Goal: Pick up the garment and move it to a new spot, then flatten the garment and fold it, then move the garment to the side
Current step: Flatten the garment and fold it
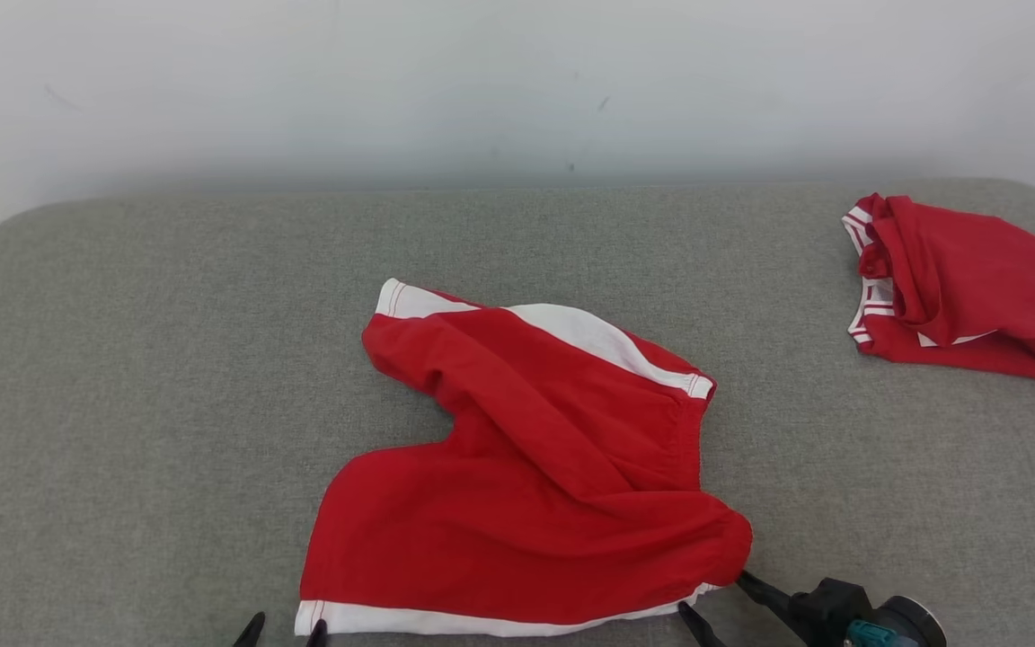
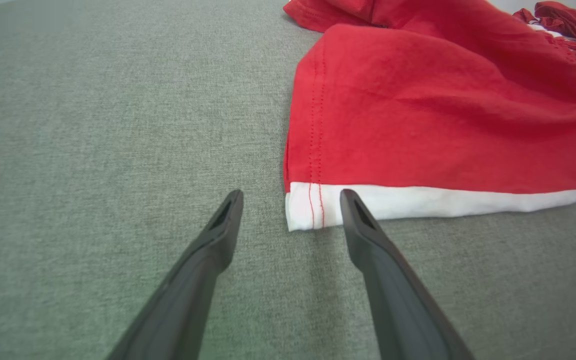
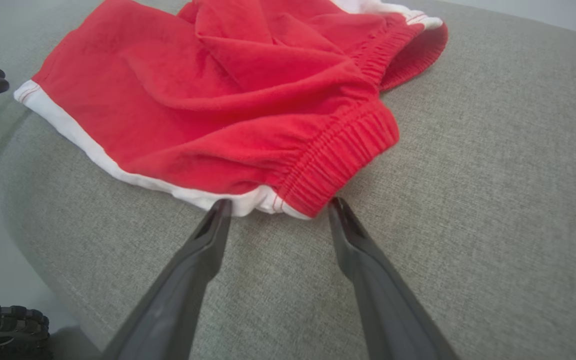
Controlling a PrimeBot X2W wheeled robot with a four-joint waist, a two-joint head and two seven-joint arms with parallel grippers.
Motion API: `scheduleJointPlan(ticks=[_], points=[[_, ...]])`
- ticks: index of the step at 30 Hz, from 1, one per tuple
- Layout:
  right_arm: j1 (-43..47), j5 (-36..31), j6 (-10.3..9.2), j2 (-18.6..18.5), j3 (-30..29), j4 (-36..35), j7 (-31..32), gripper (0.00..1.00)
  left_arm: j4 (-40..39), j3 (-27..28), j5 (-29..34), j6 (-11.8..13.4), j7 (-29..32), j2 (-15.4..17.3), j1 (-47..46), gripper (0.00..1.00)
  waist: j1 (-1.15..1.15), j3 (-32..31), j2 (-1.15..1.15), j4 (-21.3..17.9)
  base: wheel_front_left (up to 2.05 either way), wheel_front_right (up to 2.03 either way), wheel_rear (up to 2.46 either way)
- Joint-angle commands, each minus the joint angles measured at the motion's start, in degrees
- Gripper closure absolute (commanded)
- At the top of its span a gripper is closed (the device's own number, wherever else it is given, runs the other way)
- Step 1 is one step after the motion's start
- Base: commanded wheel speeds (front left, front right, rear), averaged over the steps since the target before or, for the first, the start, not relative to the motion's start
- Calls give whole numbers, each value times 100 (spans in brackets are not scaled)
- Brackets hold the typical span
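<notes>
- Grey woven cloth covers the bench (image 1: 122, 359), which has rounded far corners and a plain pale wall (image 1: 482, 81) behind it.
- At the middle of the bench, toward its near edge, lies the garment (image 1: 526, 476): red shorts with white trim, rumpled and not yet flat. One leg points to the far left, and the other is spread along the near edge.
- Its near leg runs left to right across the robot's front, so the long axis of that part lies crosswise to both arms. The cloth sits just beyond the fingertips, on the side away from the robot.
- A second red garment (image 1: 976, 288) with white striped trim rests at the far right, well apart, loosely folded.
- A white hem band (image 2: 443, 202) edges the near leg, and its left corner sits between the spread fingers of the left gripper (image 1: 286, 629), whose jaws stand wide and hold nothing.
- A ribbed elastic waistband (image 3: 338, 155) bunches at the right end. The right gripper (image 1: 713, 595) also stands wide and empty, its tips just short of that corner.
- Each arm looks about equally near its own corner, so a two-handed pinch and lift seems the likely next move.
</notes>
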Motion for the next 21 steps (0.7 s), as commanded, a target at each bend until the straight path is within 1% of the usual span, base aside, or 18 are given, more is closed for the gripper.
scheduleJointPlan(ticks=[1, 10, 11, 12, 13, 14, 15, 21], points=[[-132, 74, -2, 38, 117, 119, -65, 0, 117, -60, -64, -21, -33, 26, -96, 0, -1, 16, 0, 6, 0, 0, 0], [-503, 307, -2, 205, 572, 578, -202, 0, 624, -358, -226, -32, -33, 19, -449, 0, -1, 75, 0, -11, 0, 0, 0], [-536, 333, -2, 223, 613, 625, -214, 0, 649, -418, -265, -33, -33, 9, -483, 9, -1, 79, 0, -12, 0, 0, 0], [-569, 354, -2, 244, 657, 651, -225, 10, 665, -495, -290, -33, -33, 11, -507, 55, -1, 81, 0, -14, 0, 0, 0], [-614, 382, -2, 263, 674, 670, -259, 69, 699, -573, -313, -33, -33, 28, -531, 100, -1, 86, 0, -17, 0, 0, 0], [-641, 404, -2, 270, 701, 700, -270, 69, 719, -626, -334, -33, -33, 42, -558, 100, -1, 86, 0, -21, 0, 0, 0], [-658, 426, -2, 275, 736, 732, -294, 100, 720, -645, -369, -33, -33, 48, -579, 100, -1, 89, 0, -24, 0, 0, 0], [-673, 566, -2, 255, 787, 794, -363, 100, 560, -581, -406, -31, -33, 103, -437, 100, -1, 54, 0, -12, 0, 0, 0]])
